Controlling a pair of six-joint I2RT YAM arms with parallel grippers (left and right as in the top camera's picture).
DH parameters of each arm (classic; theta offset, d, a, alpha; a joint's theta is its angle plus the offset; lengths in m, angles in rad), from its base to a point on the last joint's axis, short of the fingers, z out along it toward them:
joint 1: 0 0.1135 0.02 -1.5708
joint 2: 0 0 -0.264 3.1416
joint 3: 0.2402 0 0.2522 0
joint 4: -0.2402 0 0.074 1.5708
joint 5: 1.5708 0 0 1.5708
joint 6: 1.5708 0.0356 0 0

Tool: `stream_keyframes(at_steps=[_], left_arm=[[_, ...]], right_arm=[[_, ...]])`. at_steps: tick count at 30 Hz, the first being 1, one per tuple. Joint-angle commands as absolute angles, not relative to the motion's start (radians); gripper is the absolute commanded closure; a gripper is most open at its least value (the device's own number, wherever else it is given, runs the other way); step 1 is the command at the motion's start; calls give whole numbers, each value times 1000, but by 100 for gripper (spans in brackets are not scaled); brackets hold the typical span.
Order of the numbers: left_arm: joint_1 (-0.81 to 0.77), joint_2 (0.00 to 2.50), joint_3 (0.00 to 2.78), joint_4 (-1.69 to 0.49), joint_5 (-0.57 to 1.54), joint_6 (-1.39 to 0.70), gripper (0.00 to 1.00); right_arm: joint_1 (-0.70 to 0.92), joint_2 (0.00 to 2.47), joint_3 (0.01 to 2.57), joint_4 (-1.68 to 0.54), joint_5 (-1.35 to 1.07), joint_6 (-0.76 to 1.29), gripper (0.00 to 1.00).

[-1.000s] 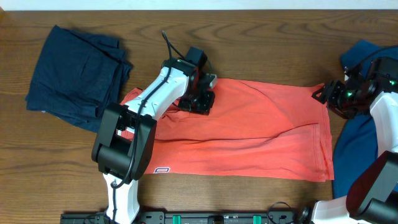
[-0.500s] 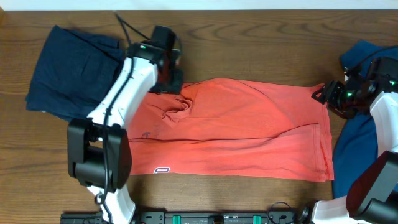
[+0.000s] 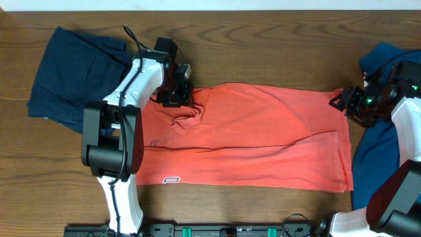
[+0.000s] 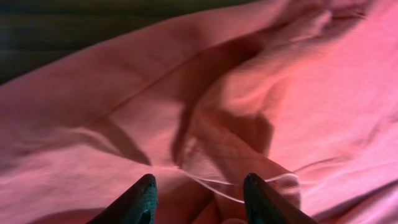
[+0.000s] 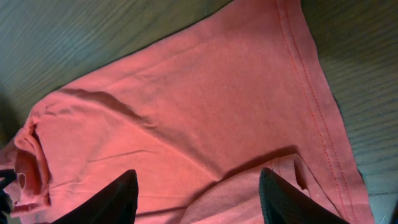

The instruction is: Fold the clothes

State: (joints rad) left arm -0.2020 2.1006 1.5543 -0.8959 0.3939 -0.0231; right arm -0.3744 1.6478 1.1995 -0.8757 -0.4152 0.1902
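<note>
The coral-red T-shirt (image 3: 263,138) lies folded lengthwise across the table, with a small white label (image 3: 172,180) at its front left. Its upper left edge is bunched into a wrinkle (image 3: 187,113). My left gripper (image 3: 177,99) sits low over that bunch. In the left wrist view it (image 4: 198,193) is open, with a raised fold (image 4: 230,155) between the jaws. My right gripper (image 3: 339,100) hovers at the shirt's upper right corner. In the right wrist view it (image 5: 198,193) is open above the red cloth (image 5: 186,93) and its stitched hem (image 5: 311,93).
A dark navy garment (image 3: 79,76) lies folded at the back left, just left of my left arm. A mid-blue garment (image 3: 373,158) lies at the right edge, partly under my right arm. Bare wood table (image 3: 263,52) runs behind the shirt.
My left arm swung from the shirt's upper middle to its upper left corner, leaving the cloth there bunched, then settled onto the bunch. The right arm has not moved.
</note>
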Motion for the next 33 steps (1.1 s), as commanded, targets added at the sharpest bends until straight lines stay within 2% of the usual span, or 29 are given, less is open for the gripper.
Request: stream_keyframes(at_steps=[1, 2, 4, 6, 8, 15, 25, 26, 27, 28, 30, 31, 33], left_arm=[[-224, 2125, 1542, -892, 442, 8, 54], [-231, 2127, 1541, -891, 442, 8, 55], [-245, 2132, 1541, -888, 442, 7, 66], [-258, 2132, 1541, -889, 442, 5, 91], [-268, 2128, 1541, -888, 447, -2, 94], [-314, 2115, 1542, -892, 591, -16, 94], [-465, 2115, 1542, -917, 495, -16, 94], [-476, 2115, 1542, -925, 484, -16, 92], [-484, 2115, 1542, -932, 476, -16, 76], [-487, 2114, 1543, -942, 474, -16, 68], [-485, 2109, 1553, -967, 474, -23, 64], [-479, 2104, 1562, -981, 474, -23, 58], [-459, 2088, 1574, -996, 462, -24, 55]], right_arm=[[-369, 1650, 1204, -879, -419, 189, 40], [-369, 1650, 1204, -879, -419, 189, 40], [-369, 1650, 1204, -880, -419, 189, 40], [-369, 1650, 1204, -880, -419, 189, 41], [-369, 1650, 1204, -880, -419, 189, 40], [-369, 1650, 1204, -880, -419, 190, 40], [-369, 1650, 1204, -882, -419, 190, 40], [-369, 1650, 1204, -882, -419, 190, 40], [-369, 1650, 1204, -882, -419, 189, 40], [-369, 1650, 1204, -882, -419, 189, 40], [-369, 1650, 1204, -882, -419, 189, 40], [-369, 1650, 1204, -882, -419, 189, 40], [-369, 1650, 1204, -879, -419, 189, 40]])
